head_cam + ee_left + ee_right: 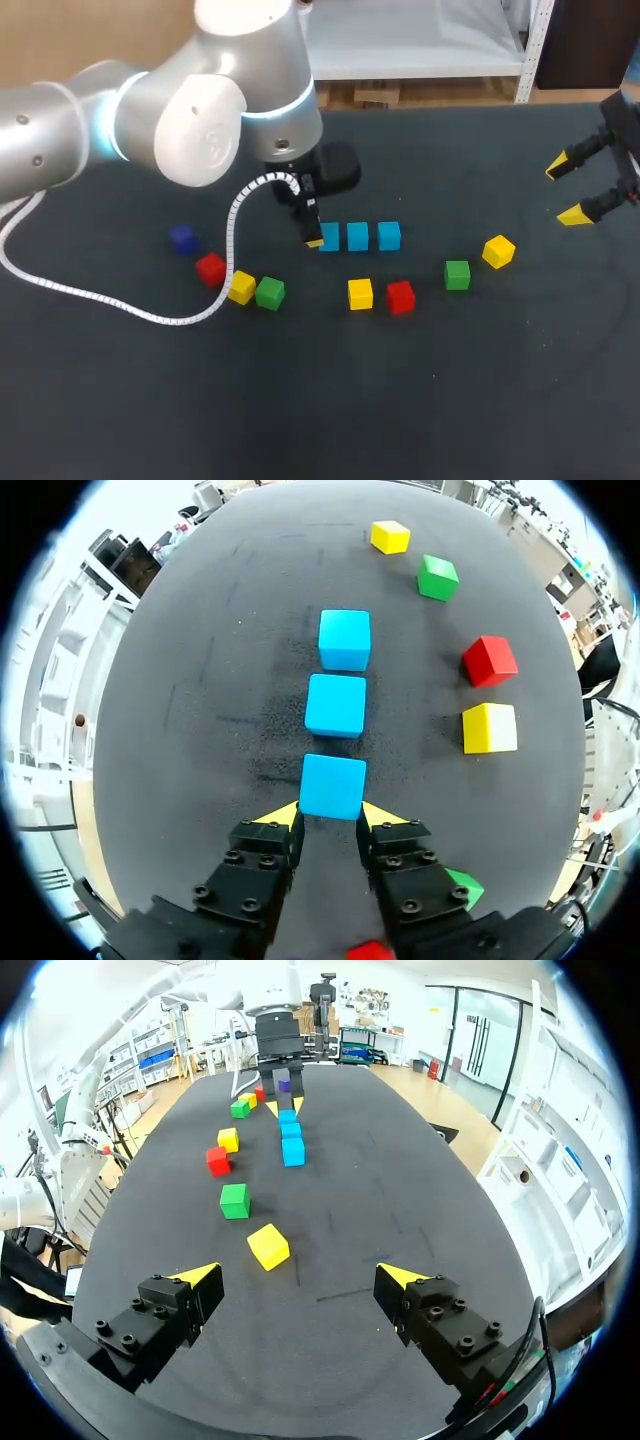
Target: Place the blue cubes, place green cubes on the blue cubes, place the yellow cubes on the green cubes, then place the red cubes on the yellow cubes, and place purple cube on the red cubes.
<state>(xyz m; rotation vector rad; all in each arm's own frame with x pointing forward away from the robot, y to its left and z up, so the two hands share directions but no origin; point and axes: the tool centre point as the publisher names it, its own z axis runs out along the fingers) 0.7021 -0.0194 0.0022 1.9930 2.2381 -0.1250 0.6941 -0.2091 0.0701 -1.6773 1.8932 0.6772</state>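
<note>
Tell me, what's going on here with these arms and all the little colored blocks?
The left gripper sits at the end of a row of three blue cubes on the table, right at the nearest one. The right gripper hangs open and empty off to the side. The green cubes, yellow cubes, red cubes and a purple cube lie scattered around; nothing is stacked yet.

A dark table bears a blue-cube row and scattered coloured cubes.
</note>
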